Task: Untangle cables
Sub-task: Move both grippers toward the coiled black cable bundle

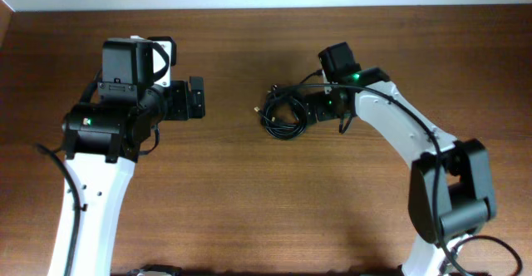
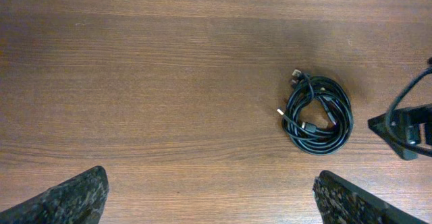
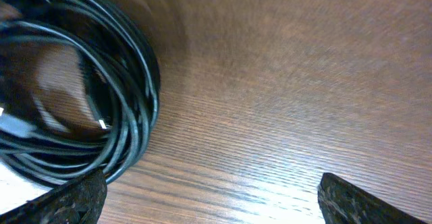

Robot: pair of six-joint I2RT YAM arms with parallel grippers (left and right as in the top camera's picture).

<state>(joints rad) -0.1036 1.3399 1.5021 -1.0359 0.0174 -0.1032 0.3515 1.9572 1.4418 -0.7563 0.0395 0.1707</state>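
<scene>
The cables (image 1: 283, 132) are several thin black cords wound together in one coil on the wooden table, a little right of centre. Small plug ends stick out at the coil's top and left. My right gripper (image 1: 310, 110) is open at the coil's right edge, low over the table. In the right wrist view the coil (image 3: 142, 96) lies just beside the left fingertip, and nothing is between the fingers (image 3: 212, 197). My left gripper (image 1: 197, 99) is open and empty, well left of the coil. In the left wrist view the coil (image 2: 343, 119) lies far ahead of the fingers (image 2: 216, 197).
The brown wooden table (image 1: 249, 193) bears nothing else. The right arm's white links (image 1: 399, 126) run from the front right up to the coil. The left arm (image 1: 108, 126) stands at the left. The right gripper shows at the right edge of the left wrist view (image 2: 405, 126).
</scene>
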